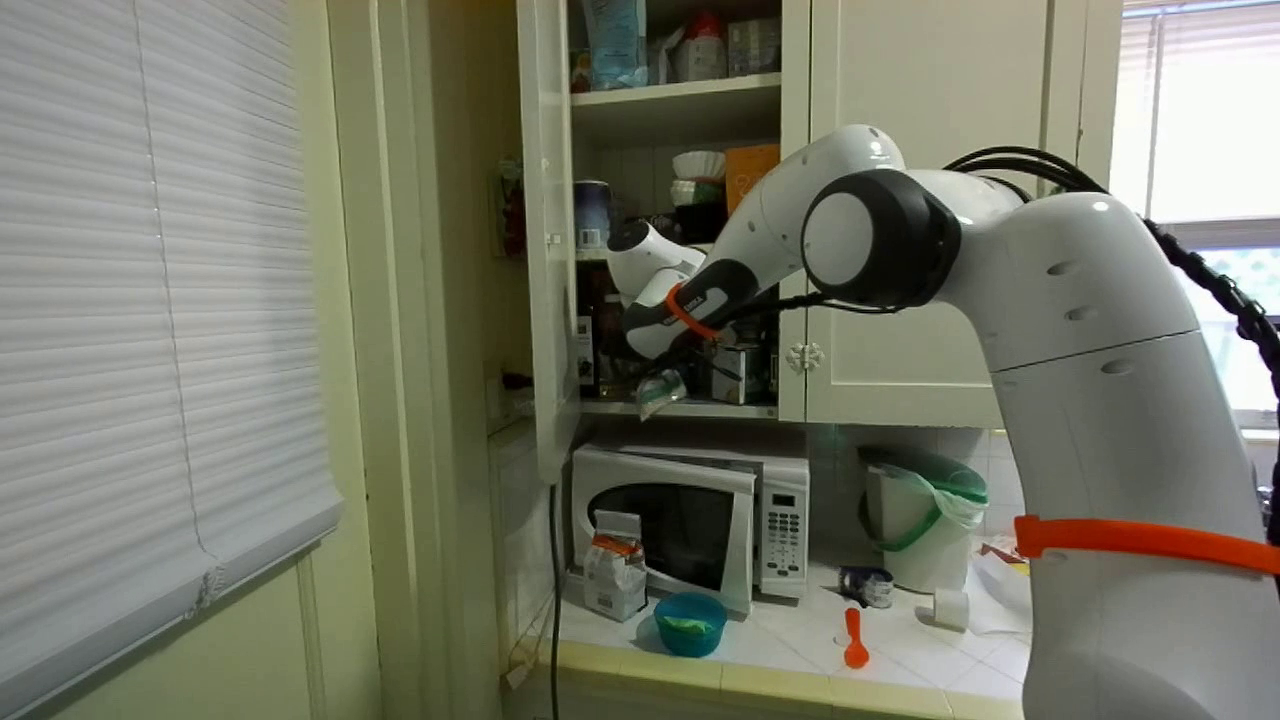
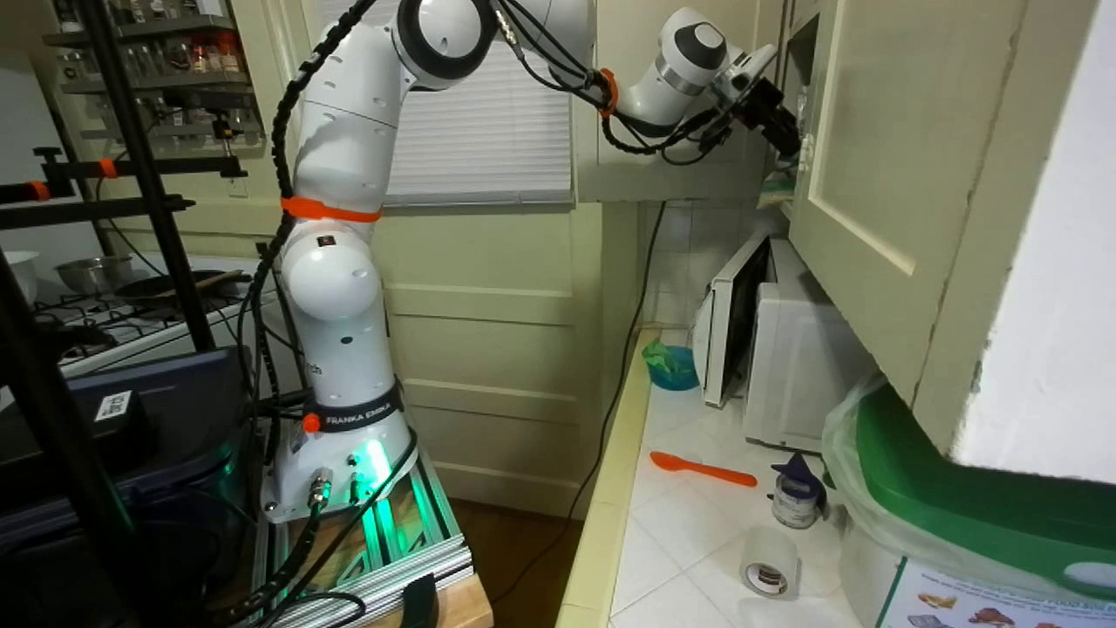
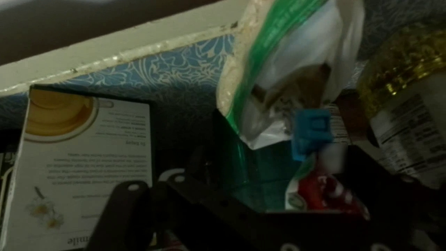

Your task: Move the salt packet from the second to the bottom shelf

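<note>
The salt packet (image 3: 278, 94), white with a green band, has a blue clip (image 3: 312, 132) near its red top; its label is unreadable. In both exterior views it shows at the front edge of the bottom shelf (image 1: 720, 411), as a tilted bag (image 1: 660, 392) and a green and white bag (image 2: 776, 187). In the wrist view it overlaps the shelf's cream front edge (image 3: 122, 52). My gripper (image 3: 278, 164) looks open, its dark fingers wide apart. The packet's clipped top lies between them, nearer the right finger. The gripper also shows in both exterior views (image 1: 690, 368) (image 2: 793, 148).
A tea box (image 3: 101, 157) and a gold-topped jar (image 3: 407, 115) flank the packet. A dark green container (image 3: 258, 174) shows behind it. The second shelf (image 1: 590, 254) is above. The open cupboard door (image 1: 548, 240) stands close by. A microwave (image 1: 690, 465) with its door ajar stands below.
</note>
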Robot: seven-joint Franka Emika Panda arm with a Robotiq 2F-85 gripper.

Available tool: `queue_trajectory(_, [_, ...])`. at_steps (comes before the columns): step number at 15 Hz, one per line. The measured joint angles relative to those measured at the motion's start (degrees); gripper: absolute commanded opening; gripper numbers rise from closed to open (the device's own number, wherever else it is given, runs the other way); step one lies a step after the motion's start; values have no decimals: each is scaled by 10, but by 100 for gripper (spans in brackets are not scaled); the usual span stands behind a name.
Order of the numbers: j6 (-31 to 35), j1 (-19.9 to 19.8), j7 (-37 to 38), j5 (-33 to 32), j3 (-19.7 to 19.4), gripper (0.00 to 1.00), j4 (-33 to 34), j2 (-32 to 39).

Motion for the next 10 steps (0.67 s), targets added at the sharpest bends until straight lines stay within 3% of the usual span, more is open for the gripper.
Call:
queue_trajectory(5, [0, 3, -40, 11, 2, 100, 4, -1])
queue_trajectory(10, [0, 3, -134, 51, 9, 100, 2, -13])
